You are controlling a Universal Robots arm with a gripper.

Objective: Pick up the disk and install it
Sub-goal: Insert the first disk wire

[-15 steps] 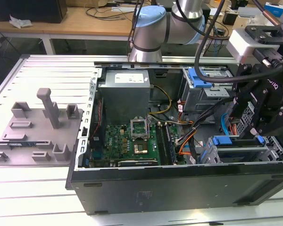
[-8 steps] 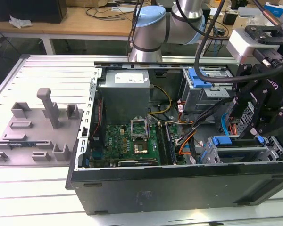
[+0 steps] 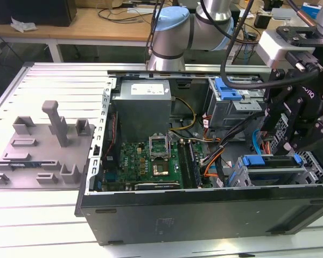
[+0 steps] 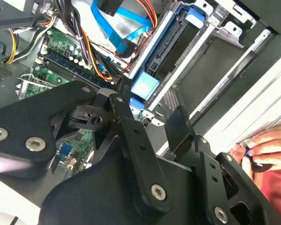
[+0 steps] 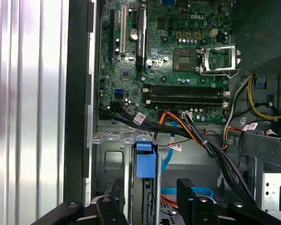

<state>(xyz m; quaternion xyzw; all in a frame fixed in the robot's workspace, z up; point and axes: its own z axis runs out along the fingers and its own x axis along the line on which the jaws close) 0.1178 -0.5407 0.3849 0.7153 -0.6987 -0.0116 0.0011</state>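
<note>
Disk [image 3: 272,161] is standing on edge in the drive cage [image 3: 315,169] at the exterior view's right end of the open computer case [image 3: 204,217]. Its blue bracket faces up, which I'd guess is how it slides down into its slot. In the first wrist view the jaws are spread wide, one finger [image 5: 192,199] on each side of the bracket's blue tab and apparently not pinching it. Can't tell if it's pushed fully home.
</note>
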